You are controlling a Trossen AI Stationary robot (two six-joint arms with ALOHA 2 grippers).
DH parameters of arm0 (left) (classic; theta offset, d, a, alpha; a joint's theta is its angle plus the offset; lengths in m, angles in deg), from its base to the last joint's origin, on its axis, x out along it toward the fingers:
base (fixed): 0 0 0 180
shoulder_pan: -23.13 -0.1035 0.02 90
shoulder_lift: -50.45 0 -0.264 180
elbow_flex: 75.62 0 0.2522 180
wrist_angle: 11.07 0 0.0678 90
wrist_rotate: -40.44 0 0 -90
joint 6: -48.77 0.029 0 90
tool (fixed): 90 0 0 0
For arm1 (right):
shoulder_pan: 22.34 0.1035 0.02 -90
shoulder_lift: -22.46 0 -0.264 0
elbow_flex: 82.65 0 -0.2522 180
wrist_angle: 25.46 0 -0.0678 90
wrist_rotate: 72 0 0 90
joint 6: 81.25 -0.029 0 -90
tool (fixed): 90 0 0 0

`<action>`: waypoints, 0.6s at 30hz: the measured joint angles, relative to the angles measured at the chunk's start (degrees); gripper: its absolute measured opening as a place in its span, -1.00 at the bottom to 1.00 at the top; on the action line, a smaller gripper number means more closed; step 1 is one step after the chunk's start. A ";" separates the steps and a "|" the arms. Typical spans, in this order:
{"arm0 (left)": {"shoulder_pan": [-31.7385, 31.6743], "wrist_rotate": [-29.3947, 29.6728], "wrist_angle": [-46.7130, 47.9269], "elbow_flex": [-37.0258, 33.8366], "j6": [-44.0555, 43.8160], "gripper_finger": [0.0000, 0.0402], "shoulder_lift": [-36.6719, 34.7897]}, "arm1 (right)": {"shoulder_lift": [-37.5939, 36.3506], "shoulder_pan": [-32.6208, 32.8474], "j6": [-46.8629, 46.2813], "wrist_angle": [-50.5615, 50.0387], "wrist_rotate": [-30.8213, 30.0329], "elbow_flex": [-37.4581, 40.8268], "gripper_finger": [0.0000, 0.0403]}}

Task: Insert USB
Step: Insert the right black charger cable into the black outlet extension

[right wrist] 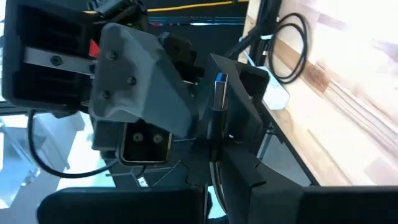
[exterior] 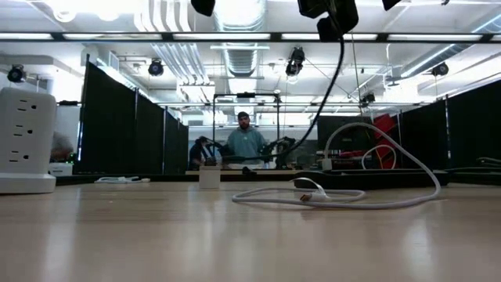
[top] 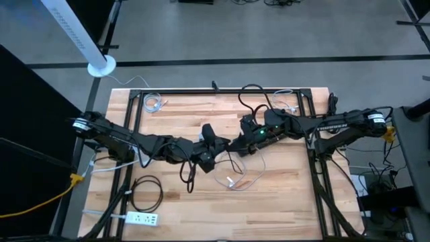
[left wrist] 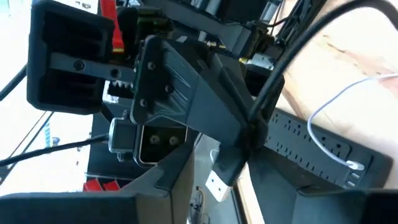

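High view, left to right: a white power strip (top: 142,218) lies at the near left corner of the light wooden table (top: 282,208), with a coiled black cable (top: 146,193) just beside it. The left gripper (top: 207,156) hangs over the table's middle, not yet closed on a black cable (top: 189,176) that droops in a loop to the wood. Right of centre the right gripper (top: 247,142) faces it, the two nearly meeting above the table.

Right wrist view — the right gripper's fingers (right wrist: 242,134) are closed on a silver USB plug with a blue insert (right wrist: 220,93), tip pointing up clear of the fingers. Left wrist view — the left gripper's fingers (left wrist: 239,163) are not yet closed on the black cable.

Low view: a loose white cable with a plug end (exterior: 337,196) lies on the table surface, well apart from both grippers. A person in a teal top (exterior: 246,142) sits in the room behind.
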 joint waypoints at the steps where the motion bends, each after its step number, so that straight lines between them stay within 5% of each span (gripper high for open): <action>1: 0.00 0.03 0.01 0.00 0.67 -0.46 0.00 | 0.00 0.00 -0.09 0.07 0.04 0.00 -0.94; 12: 0.21 0.28 -0.28 0.00 3.02 -0.90 0.02 | -0.02 0.00 -1.35 0.85 0.66 0.00 -0.94; 18: 0.23 0.82 -0.87 0.00 2.13 -0.91 0.02 | -0.05 0.02 -1.61 2.56 0.18 0.00 -0.94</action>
